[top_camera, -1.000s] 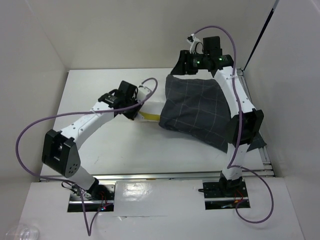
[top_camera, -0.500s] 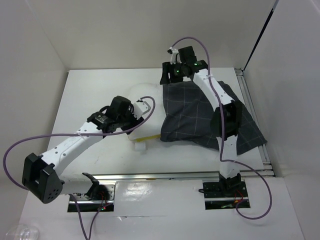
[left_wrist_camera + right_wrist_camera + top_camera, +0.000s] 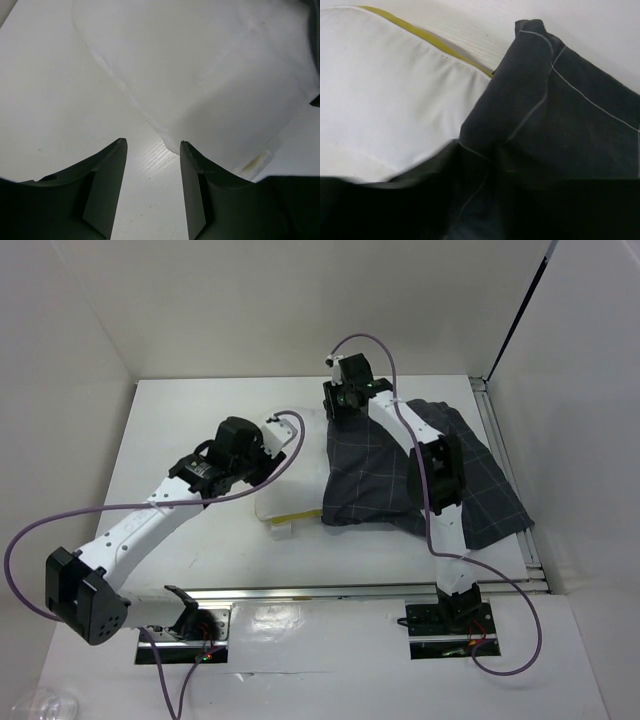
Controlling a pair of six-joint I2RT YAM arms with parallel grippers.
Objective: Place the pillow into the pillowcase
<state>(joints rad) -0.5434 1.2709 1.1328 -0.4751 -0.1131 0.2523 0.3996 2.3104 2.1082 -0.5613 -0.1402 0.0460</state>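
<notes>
Feeding soft pillow (image 3: 210, 75) into limp pillowcase (image 3: 385, 475) | best gripped at corner, hem | left claw (image 3: 152, 145) spread | right claw (image 3: 338, 405) cannot tell

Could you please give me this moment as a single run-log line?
step: insertion unfinished | pillow: partly covered by pillowcase | left end effector: open, at pillow's edge | right end effector: at pillowcase's far edge, grip unclear

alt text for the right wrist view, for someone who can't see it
A dark charcoal pillowcase with thin light grid lines fills the right and bottom of the frame, its edge overlapping a white pillow on the left. A yellow band runs along the pillow's upper edge, with the white table beyond.
</notes>
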